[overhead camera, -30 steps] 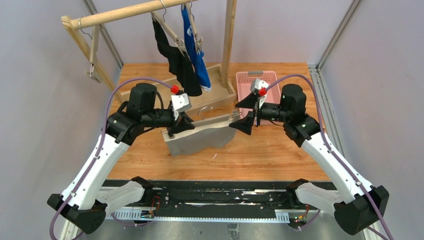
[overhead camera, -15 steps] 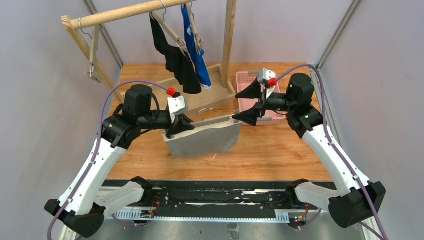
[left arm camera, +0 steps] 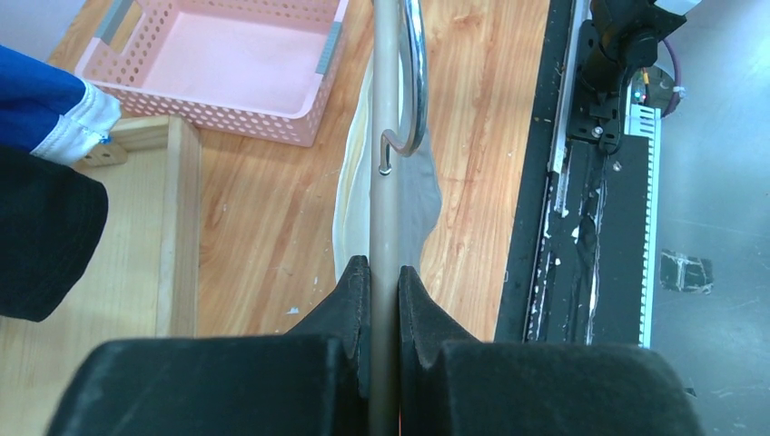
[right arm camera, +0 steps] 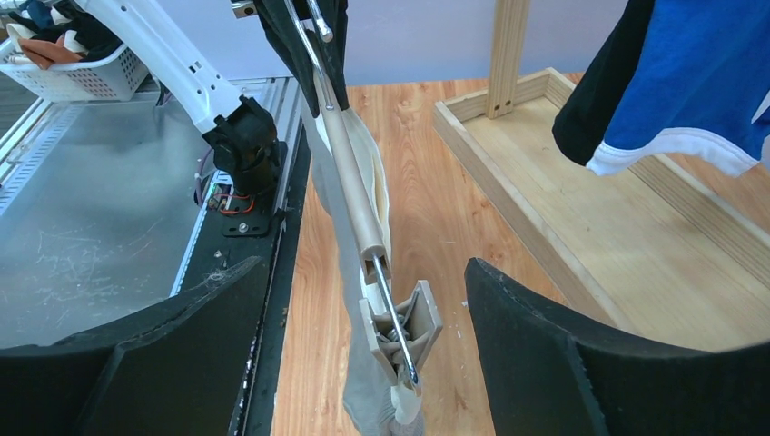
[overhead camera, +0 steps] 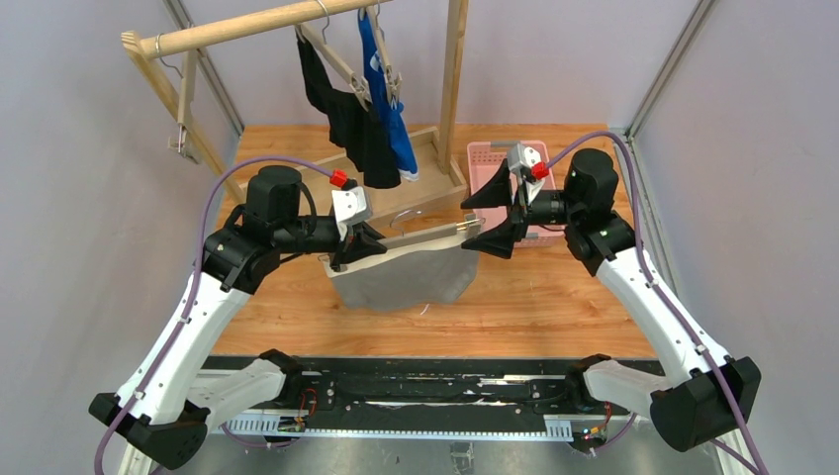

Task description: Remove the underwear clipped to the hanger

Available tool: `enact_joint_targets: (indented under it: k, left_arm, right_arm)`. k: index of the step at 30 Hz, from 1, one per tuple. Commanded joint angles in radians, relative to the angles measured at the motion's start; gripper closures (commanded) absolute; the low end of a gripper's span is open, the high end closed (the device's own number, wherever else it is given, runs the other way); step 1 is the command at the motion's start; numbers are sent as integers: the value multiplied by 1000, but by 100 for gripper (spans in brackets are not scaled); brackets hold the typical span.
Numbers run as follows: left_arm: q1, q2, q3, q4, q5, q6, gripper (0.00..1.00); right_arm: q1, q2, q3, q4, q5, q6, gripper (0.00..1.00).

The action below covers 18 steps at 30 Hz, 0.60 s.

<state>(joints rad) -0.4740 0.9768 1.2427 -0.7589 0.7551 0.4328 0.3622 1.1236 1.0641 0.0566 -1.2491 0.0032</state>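
My left gripper (overhead camera: 352, 249) is shut on the bar of a beige clip hanger (overhead camera: 420, 237), held level above the table; the bar (left arm camera: 385, 136) runs between its fingers in the left wrist view. The grey underwear (overhead camera: 406, 277) hangs from the hanger. My right gripper (overhead camera: 485, 223) is open, its jaws on either side of the hanger's right-end clip (right arm camera: 399, 331), which still pinches the grey cloth (right arm camera: 359, 400). The black underwear (overhead camera: 351, 124) and the blue underwear (overhead camera: 388, 94) hang from clip hangers on the wooden rail (overhead camera: 247, 25).
A pink basket (overhead camera: 539, 163) sits behind my right gripper. The wooden rack's base tray (overhead camera: 435, 183) lies at the back middle, its upright post (overhead camera: 453, 79) beside the blue garment. An empty hanger (overhead camera: 183, 109) hangs at the rail's left end.
My right gripper rose a little, staying at the hanger's right end. The grey underwear still hangs spread.
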Motion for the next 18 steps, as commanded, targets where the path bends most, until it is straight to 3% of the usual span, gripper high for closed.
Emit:
enact_joint_targets:
  k: [1,10,14,18]
  left_arm:
    - [-5,-15,11,48,13,-14,100]
    - [-5,-9,18,50,11,-19,100]
    - [-5,-9,16,53,6,-22,100]
    - [-5,-7,18,58,1,-25,100]
  right_arm:
    - [-16,2,-18,28,-16,12,20]
    - [-16,12,-21,25,3,5,32]
    - [-16,16,-19,19,-1,3,52]
    - [-17,19,-15,12,2,0,84]
